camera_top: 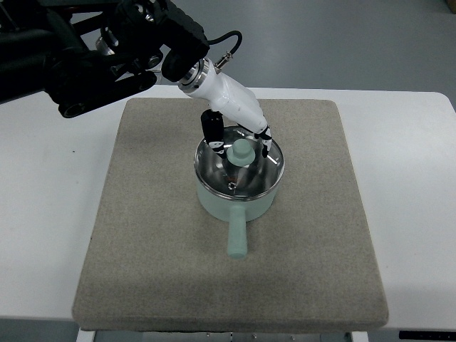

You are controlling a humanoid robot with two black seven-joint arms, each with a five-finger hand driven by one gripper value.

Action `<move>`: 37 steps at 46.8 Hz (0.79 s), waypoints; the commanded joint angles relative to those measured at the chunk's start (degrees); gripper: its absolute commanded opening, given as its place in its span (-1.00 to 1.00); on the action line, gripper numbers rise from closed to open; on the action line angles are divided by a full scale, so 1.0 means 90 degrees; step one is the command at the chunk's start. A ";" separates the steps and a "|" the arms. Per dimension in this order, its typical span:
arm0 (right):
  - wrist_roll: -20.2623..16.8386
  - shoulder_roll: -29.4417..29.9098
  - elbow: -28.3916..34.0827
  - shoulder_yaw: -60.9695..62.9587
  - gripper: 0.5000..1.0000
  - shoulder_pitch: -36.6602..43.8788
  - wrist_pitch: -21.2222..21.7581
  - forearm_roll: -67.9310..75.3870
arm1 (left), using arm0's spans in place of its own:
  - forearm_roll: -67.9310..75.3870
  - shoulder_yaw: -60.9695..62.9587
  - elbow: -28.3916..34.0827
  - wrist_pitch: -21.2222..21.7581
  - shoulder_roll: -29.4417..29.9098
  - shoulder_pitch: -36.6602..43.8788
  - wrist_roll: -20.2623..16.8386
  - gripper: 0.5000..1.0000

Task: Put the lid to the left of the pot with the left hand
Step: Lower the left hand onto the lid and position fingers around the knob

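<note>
Pot handle (pixel 236 234) points at frame bottom; lid (pixel 241 165) sits on pot (pixel 235 199). Left hand (pixel 239 139) fingers straddle knob (pixel 241 151), not clamped yet. Pinch it centred, you lift straight.

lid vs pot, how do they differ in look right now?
The lid is clear glass with a metal rim, reflecting light; the pot is opaque mint green. The lid carries a round knob on top; the pot has a straight handle pointing toward the camera. The left hand reaches the lid, not the pot. Shared: mint-green fittings, round shape.
</note>
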 commanded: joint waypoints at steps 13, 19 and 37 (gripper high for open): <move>0.0001 0.0000 0.0000 0.0000 0.69 -0.0001 0.0001 0.0003 | 0.0038 0.0001 0.0019 0.0000 0.0001 -0.0002 0.0001 -1.00; 0.0001 0.0000 0.0009 0.0000 0.69 0.0009 0.0001 0.0003 | 0.0028 0.0001 0.0019 0.0000 0.0011 -0.0002 0.0001 -1.00; 0.0001 0.0000 0.0000 0.0000 0.69 -0.0001 0.0001 0.0003 | 0.0048 0.0020 0.0019 -0.0010 0.0021 -0.0002 0.0001 -1.00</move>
